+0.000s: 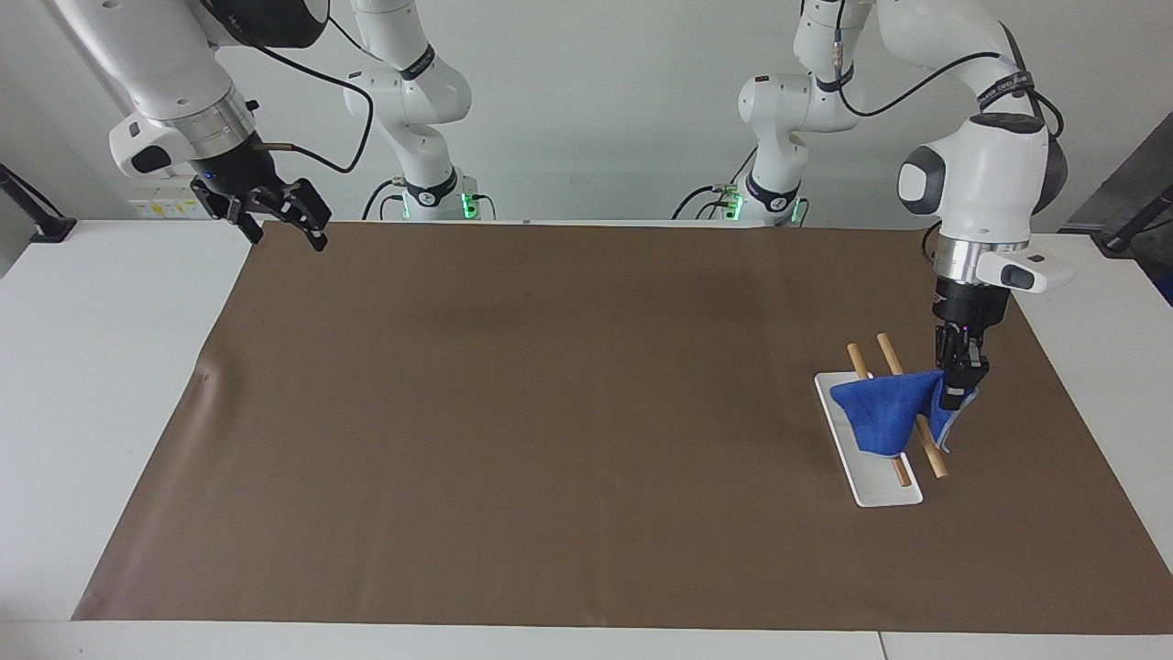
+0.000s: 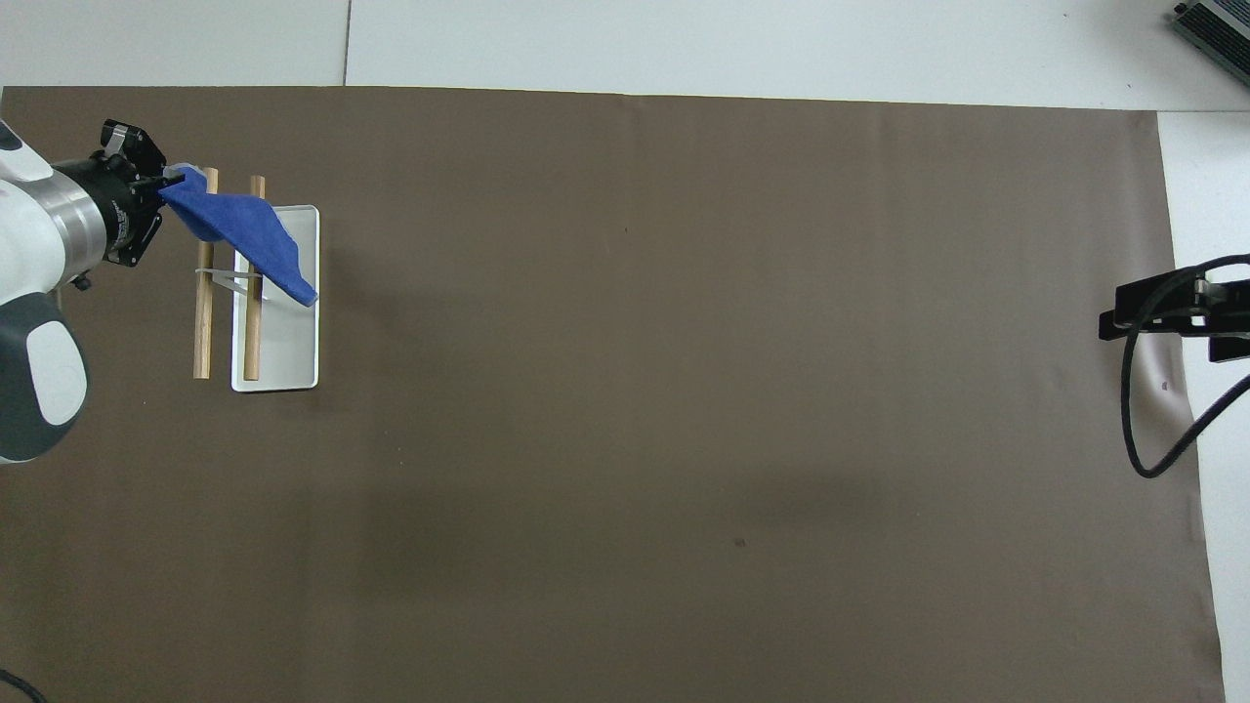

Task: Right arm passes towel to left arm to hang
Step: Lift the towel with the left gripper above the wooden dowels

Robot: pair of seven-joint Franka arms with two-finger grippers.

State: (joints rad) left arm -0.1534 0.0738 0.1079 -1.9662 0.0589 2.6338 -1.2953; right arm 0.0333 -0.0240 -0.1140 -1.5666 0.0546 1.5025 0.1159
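The blue towel (image 1: 882,417) (image 2: 244,234) hangs over the two wooden rods (image 1: 924,438) (image 2: 202,327) of a small rack, over the rods' half farther from the robots. One corner is still raised. My left gripper (image 1: 956,394) (image 2: 172,182) is shut on that corner, in the air beside the outer rod at the left arm's end of the table. My right gripper (image 1: 286,235) (image 2: 1167,314) is open and empty. It waits in the air over the mat's edge at the right arm's end.
The rack stands on a white oblong base (image 1: 869,486) (image 2: 293,366) on a brown mat (image 1: 550,412) that covers most of the white table (image 1: 101,367). The right arm's black cable (image 2: 1133,410) loops below its wrist.
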